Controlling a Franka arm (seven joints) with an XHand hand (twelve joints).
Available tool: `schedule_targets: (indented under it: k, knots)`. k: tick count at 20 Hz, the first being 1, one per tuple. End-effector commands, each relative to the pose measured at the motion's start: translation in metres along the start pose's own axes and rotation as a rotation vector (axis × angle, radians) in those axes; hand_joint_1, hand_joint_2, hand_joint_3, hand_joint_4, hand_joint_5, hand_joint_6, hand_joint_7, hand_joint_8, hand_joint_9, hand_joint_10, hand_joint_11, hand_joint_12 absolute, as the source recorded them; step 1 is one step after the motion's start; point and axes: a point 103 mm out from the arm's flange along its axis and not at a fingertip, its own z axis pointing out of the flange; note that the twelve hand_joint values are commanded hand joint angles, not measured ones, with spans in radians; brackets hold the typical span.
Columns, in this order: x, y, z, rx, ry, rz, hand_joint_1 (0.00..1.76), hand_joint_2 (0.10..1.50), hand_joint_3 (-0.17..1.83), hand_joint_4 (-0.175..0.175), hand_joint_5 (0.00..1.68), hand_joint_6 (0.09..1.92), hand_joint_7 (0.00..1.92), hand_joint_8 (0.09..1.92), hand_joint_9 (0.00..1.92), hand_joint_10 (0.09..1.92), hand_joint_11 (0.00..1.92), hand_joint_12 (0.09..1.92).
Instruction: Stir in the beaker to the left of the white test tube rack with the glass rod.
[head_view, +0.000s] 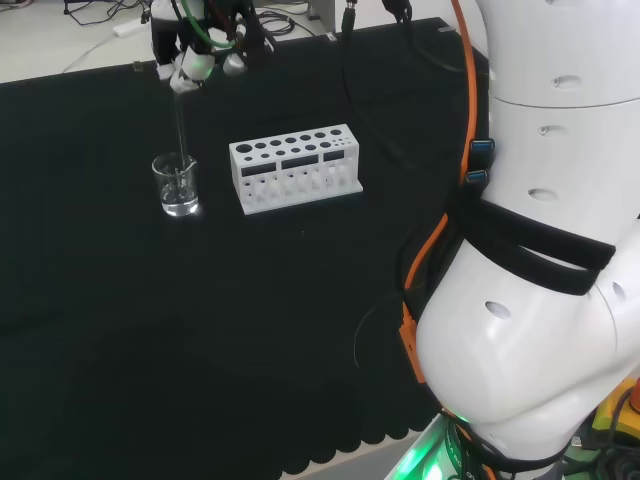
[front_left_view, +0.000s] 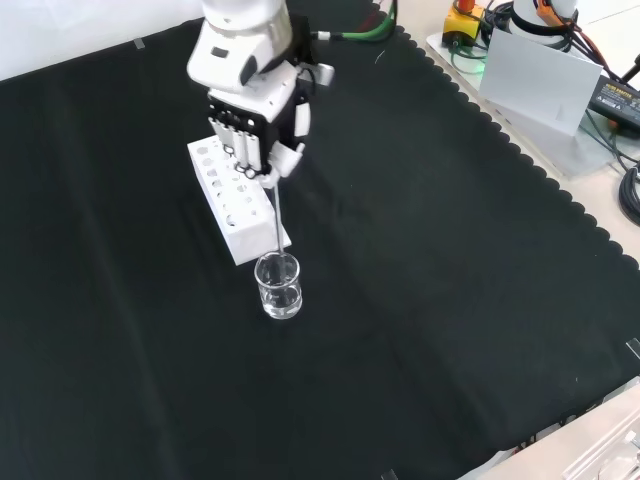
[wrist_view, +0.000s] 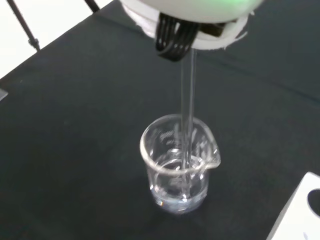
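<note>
I keep the hand (front_left_view: 258, 120) pinched on the top of the glass rod (front_left_view: 276, 222) so it hangs upright, its tip dipping into the beaker (front_left_view: 278, 286) just beside the white rack (front_left_view: 226, 190), ready for stirring.

The light was even and fairly bright in all three views, and it seemed to come from above. The black cloth (front_left_view: 450, 300) took almost all of it and showed no clear shadows. The white rack (head_view: 295, 168) and the white arm links (head_view: 550, 250) looked very bright, nearly washed out in the head view. A green glow lay at the arm's base (head_view: 440, 455). Small highlights shone on the beaker (wrist_view: 180, 165) rim and on the liquid inside. In the wrist view the white part of the hand (wrist_view: 190, 15) was blurred and carried a green tint, while the glass rod (wrist_view: 187, 100) looked soft and half transparent.
</note>
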Motion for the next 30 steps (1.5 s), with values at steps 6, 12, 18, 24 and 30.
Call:
schedule_targets:
  k: [6, 12, 18, 24, 30]
  knots:
    - [0.027, 0.01, -0.002, -0.026, -0.012, -0.049, 1.32, 0.68, 0.66, -0.175, 1.31, 0.32, 1.21, 1.06, 1.58, 0.92, 1.56, 0.89]
    - [0.027, 0.043, -0.011, 0.002, -0.03, -0.058, 1.32, 0.68, 0.66, -0.175, 1.31, 0.31, 1.21, 1.06, 1.58, 0.92, 1.56, 0.89]
    - [0.011, 0.047, -0.013, -0.024, -0.041, -0.054, 1.31, 0.71, 0.61, -0.175, 1.3, 0.3, 1.2, 1.06, 1.58, 0.92, 1.57, 0.9]
    - [0.001, 0.042, -0.018, -0.008, -0.155, 0.064, 1.31, 0.74, 0.57, -0.175, 1.28, 0.32, 1.2, 1.06, 1.57, 0.93, 1.58, 0.9]
    - [0.0, 0.032, -0.018, -0.005, -0.134, 0.111, 1.31, 0.75, 0.55, -0.175, 1.27, 0.34, 1.19, 1.06, 1.57, 0.94, 1.58, 0.91]
